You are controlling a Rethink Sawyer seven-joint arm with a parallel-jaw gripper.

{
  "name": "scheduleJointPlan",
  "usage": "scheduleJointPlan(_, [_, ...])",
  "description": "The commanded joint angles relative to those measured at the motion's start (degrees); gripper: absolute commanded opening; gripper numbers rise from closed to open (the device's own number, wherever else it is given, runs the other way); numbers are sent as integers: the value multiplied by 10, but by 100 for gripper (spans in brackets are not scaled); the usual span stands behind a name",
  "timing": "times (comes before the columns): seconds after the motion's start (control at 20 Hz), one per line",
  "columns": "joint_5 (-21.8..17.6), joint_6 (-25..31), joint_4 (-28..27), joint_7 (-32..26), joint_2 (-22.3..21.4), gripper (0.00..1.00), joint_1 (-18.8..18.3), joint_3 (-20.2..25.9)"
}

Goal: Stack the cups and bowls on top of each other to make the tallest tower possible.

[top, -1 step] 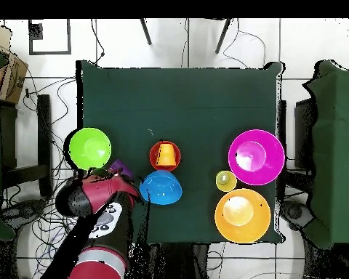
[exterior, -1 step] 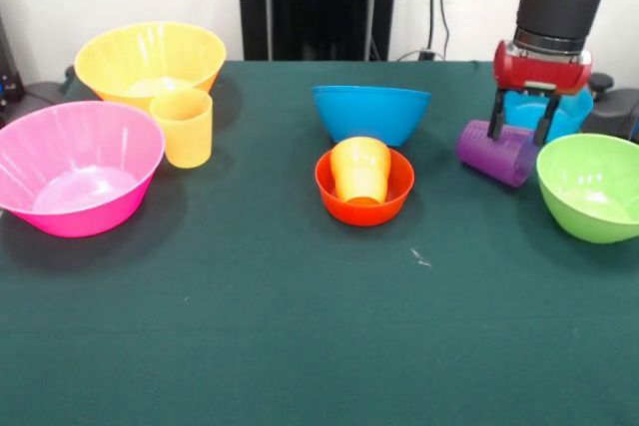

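Note:
My gripper [exterior, -1 step: 519, 135] hangs open just over a purple cup [exterior, -1 step: 489, 154] that lies on its side, one fingertip [exterior, -1 step: 494, 129] on its body and the other by its rim. In the overhead view my arm hides the gripper and only a corner of the purple cup [top, -1 step: 120, 167] shows. Mid-table stands the tower: a small red-orange bowl [exterior, -1 step: 329, 192] with an orange cup [exterior, -1 step: 359, 169] on its side in it. A yellow-orange cup [exterior, -1 step: 184, 127] stands upright at the left. A small blue bowl [exterior, -1 step: 559, 112] sits behind the gripper.
A big pink bowl [exterior, -1 step: 100, 212] and a big yellow bowl [exterior, -1 step: 150, 57] stand at the left. A medium blue bowl [exterior, -1 step: 371, 112] is behind the tower. A lime green bowl [exterior, -1 step: 591, 185] sits right of the purple cup. The green table [exterior, -1 step: 300, 326] has open room in front.

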Motion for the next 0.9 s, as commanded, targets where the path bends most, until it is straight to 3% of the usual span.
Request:
scheduleJointPlan(0.05, [13,-47,-1,93,40,100,-14,12])
scheduleJointPlan(0.4, [14,-77,-16,87,57,100,-6,-10])
scheduleJointPlan(0.55, [0,-93,-16,73,61,100,-29,4])
scheduleJointPlan(0.65, [9,-84,-17,73,53,100,-8,-24])
scheduleJointPlan(0.9, [9,-70,-14,66,38,100,1,-37])
